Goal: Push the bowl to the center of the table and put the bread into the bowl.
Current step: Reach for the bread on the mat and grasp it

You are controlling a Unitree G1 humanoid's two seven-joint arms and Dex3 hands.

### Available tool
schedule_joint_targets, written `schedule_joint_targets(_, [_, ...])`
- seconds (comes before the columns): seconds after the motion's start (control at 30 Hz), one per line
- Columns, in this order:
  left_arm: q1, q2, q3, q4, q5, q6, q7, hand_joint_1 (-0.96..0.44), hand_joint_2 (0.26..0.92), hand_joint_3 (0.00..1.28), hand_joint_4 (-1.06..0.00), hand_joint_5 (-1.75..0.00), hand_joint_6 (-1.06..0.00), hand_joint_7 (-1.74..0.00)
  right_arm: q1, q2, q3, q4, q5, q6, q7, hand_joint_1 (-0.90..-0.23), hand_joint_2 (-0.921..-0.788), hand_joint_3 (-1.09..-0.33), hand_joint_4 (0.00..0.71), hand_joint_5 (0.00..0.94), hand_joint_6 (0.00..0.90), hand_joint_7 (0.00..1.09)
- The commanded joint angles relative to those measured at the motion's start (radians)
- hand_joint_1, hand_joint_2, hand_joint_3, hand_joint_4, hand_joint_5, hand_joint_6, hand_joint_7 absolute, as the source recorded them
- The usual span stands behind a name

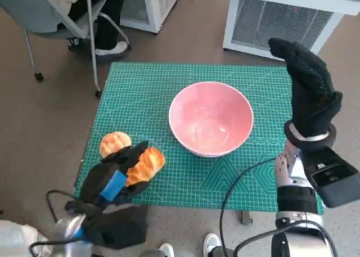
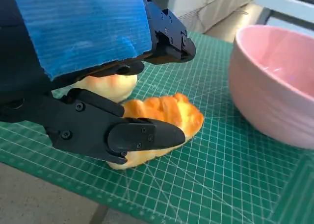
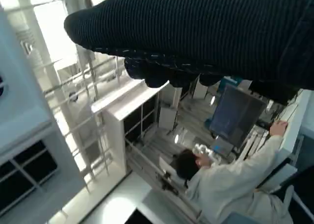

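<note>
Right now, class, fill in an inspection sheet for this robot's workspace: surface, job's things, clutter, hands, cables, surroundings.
Surface: green cutting mat with a printed grid covers the small table.
Job's things: pink bowl stands empty near the mat's middle; elongated bread lies on the mat by the near left edge.
Clutter: a second, rounder bun lies beside the bread.
Hands: left hand has its fingers around the bread, which rests on the mat; right hand is raised beside the bowl, holding nothing.
Cables: black cable loops by the right forearm.
Surroundings: white units beyond the table; a person's legs and a chair at the far left.
</note>
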Motion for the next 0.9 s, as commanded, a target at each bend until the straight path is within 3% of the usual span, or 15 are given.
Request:
schedule_joint_targets(0.03, [-0.04, -0.032, -0.025, 0.074, 0.03, 0.019, 0.045, -0.62, 0.921, 0.27, -0.4, 0.0, -0.38, -0.02, 0.031, 0.005, 0.009, -0.011, 0.011, 0.024, 0.014, -0.616, -0.921, -0.756, 0.248, 0.001, 0.004, 0.62])
schedule_joint_targets(0.4, [-0.092, -0.08, -0.052, 0.24, 0.035, 0.048, 0.118, -0.54, 0.921, 0.24, -0.42, -0.01, -0.37, -0.01, 0.059, 0.005, 0.021, -0.066, 0.019, 0.066, 0.02, -0.619, -0.921, -0.733, 0.248, 0.001, 0.0, 0.65])
schedule_joint_targets(0.53, [-0.097, -0.086, -0.051, 0.27, 0.02, 0.048, 0.132, -0.46, 0.921, 0.19, -0.52, -0.03, -0.41, -0.02, 0.064, 0.007, 0.022, -0.077, 0.018, 0.073, 0.019, -0.62, -0.921, -0.732, 0.248, 0.0, -0.001, 0.65])
schedule_joint_targets(0.67, [-0.1, -0.084, -0.046, 0.298, -0.008, 0.022, 0.142, -0.31, 0.921, 0.13, -0.7, -0.09, -0.51, -0.05, 0.069, 0.012, 0.022, -0.083, 0.015, 0.073, 0.016, -0.62, -0.921, -0.732, 0.248, 0.001, -0.001, 0.65])
schedule_joint_targets(0.7, [-0.1, -0.082, -0.045, 0.304, -0.015, 0.014, 0.145, -0.07, 0.921, 0.16, -0.64, -0.55, -0.57, -0.06, 0.069, 0.013, 0.023, -0.083, 0.014, 0.074, 0.015, -0.621, -0.921, -0.731, 0.248, 0.001, 0.0, 0.65])
schedule_joint_targets(0.77, [-0.1, -0.075, -0.044, 0.314, -0.028, -0.004, 0.149, 0.13, 0.921, 0.19, -0.58, -0.96, -0.64, -0.08, 0.07, 0.016, 0.024, -0.084, 0.013, 0.074, 0.014, -0.621, -0.921, -0.731, 0.249, 0.001, 0.0, 0.66])
schedule_joint_targets(0.8, [-0.099, -0.071, -0.042, 0.32, -0.037, -0.017, 0.151, 0.21, 0.921, 0.2, -0.56, -1.12, -0.67, -0.09, 0.071, 0.018, 0.024, -0.084, 0.012, 0.072, 0.013, -0.621, -0.921, -0.731, 0.249, 0.001, 0.001, 0.66])
schedule_joint_targets(0.9, [-0.1, -0.059, -0.038, 0.335, -0.057, -0.045, 0.155, 0.09, 0.921, 0.19, -0.6, -1.25, -0.54, -0.76, 0.071, 0.022, 0.024, -0.08, 0.009, 0.066, 0.014, -0.621, -0.921, -0.73, 0.249, 0.001, 0.001, 0.66])
